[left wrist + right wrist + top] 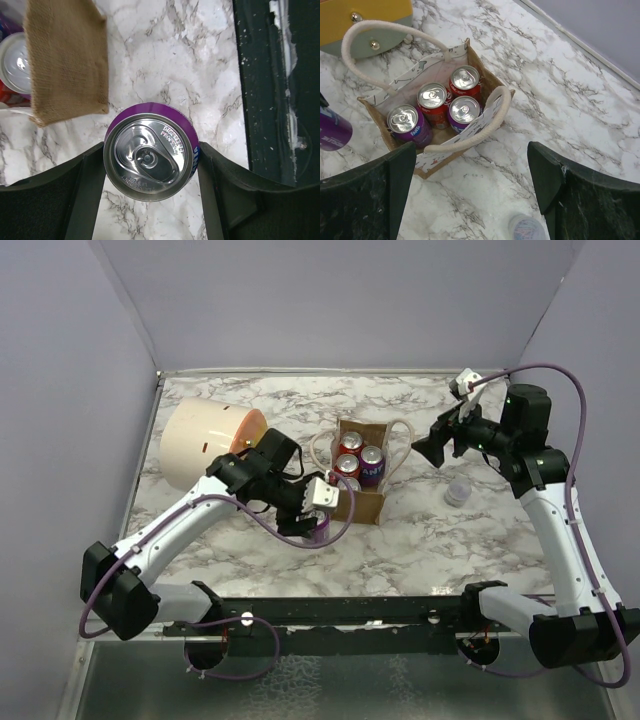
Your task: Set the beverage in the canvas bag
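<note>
My left hand (151, 150) grips the purple soda can (319, 531), fingers (90, 185) pressed to both sides. The can hangs above the table (450, 540) just beside the canvas bag (365, 506). Four cans sit inside the bag. My right hand (432, 450) hangs wide open and empty, right of the bag. Still to do, I reckon: lift the can over the rim and lower it in.

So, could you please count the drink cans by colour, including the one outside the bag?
Red cans: 2, both in the canvas bag.
Purple cans: 3, two in the bag, one outside in the left gripper.
Total: 5 cans.
</note>
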### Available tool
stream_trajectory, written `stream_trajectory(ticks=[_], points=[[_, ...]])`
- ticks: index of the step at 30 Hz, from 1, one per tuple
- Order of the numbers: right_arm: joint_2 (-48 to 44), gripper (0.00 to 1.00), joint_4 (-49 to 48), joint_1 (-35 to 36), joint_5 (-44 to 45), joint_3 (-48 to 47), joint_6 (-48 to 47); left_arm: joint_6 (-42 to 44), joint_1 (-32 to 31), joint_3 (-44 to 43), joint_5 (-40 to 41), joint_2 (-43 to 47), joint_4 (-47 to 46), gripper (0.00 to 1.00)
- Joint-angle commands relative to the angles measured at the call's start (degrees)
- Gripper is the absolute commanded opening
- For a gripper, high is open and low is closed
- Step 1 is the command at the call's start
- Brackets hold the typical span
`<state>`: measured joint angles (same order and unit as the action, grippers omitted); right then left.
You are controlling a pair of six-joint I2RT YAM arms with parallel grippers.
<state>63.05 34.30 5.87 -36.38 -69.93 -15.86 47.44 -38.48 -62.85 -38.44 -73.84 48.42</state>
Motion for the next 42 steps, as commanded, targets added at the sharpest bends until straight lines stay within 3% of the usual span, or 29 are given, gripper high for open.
stream_trajectory(ticks=[1, 8, 17, 25, 32, 42], points=[[-1.14, 0.93, 0.93, -0.42, -1.21, 0.50, -2.88, 2.62, -0.37, -8.37, -9.05, 2.70, 7.56, 0.00], [0.68, 0.93, 6.78, -0.42, -3.63, -1.78, -7.15, -2.79, -0.32, -23.79, -14.53, -0.03, 10.23, 0.00], [-0.26, 0.93, 5.90, -0.42, -5.32, 0.39, -6.41, -22.57, -0.30, -34.81, -7.91, -5.56, -4.19, 0.00], [-0.24, 0.93, 2.41, -0.42, -3.70, 4.35, -4.09, -30.19, -0.37, -36.11, 1.03, -10.99, -15.22, 0.00], [1.14, 0.91, -1.54, -0.42, -4.52, 7.64, -0.19, -30.94, -0.37, -33.68, 5.07, -15.70, -22.34, 0.00], [4.89, 0.83, -9.00, -0.42, -7.55, 10.29, 8.02, -32.02, -0.37, -29.36, 3.74, -20.03, -29.45, 0.00]])
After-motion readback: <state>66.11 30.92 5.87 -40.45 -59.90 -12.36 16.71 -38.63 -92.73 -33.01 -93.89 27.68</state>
